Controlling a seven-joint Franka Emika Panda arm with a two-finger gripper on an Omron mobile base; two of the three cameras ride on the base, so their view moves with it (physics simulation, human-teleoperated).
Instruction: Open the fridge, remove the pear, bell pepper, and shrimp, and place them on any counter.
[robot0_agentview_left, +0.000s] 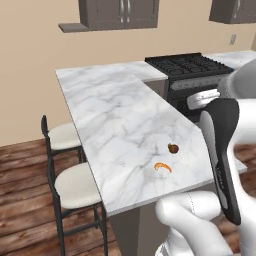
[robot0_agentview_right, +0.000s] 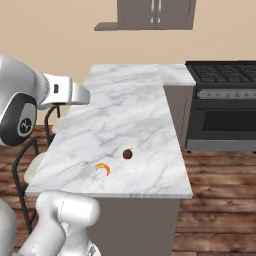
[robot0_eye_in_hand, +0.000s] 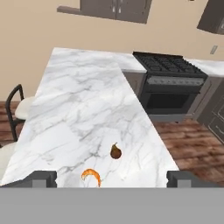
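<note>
The white marble counter (robot0_agentview_left: 112, 112) (robot0_agentview_right: 125, 100) (robot0_eye_in_hand: 78, 100) stretches away ahead of me. Near its front end lies the small brownish-olive pear (robot0_agentview_left: 173, 148) (robot0_agentview_right: 128, 154) (robot0_eye_in_hand: 115, 151). The orange curved shrimp (robot0_agentview_left: 162, 166) (robot0_agentview_right: 103, 168) (robot0_eye_in_hand: 91, 176) rests just in front of it and a little to the left. My gripper (robot0_eye_in_hand: 111, 178) hovers open above the front end of the counter, one dark fingertip (robot0_eye_in_hand: 43, 177) at each side of the hand view, with nothing between them. The fridge and the bell pepper are out of view.
A black stove (robot0_agentview_left: 187, 65) (robot0_agentview_right: 225, 75) (robot0_eye_in_hand: 168, 65) with an oven stands at the back right, beside the counter. Two white-seated stools (robot0_agentview_left: 75, 185) line the counter's left side. Grey wall cabinets (robot0_agentview_left: 120, 12) hang on the beige wall. The floor is wood.
</note>
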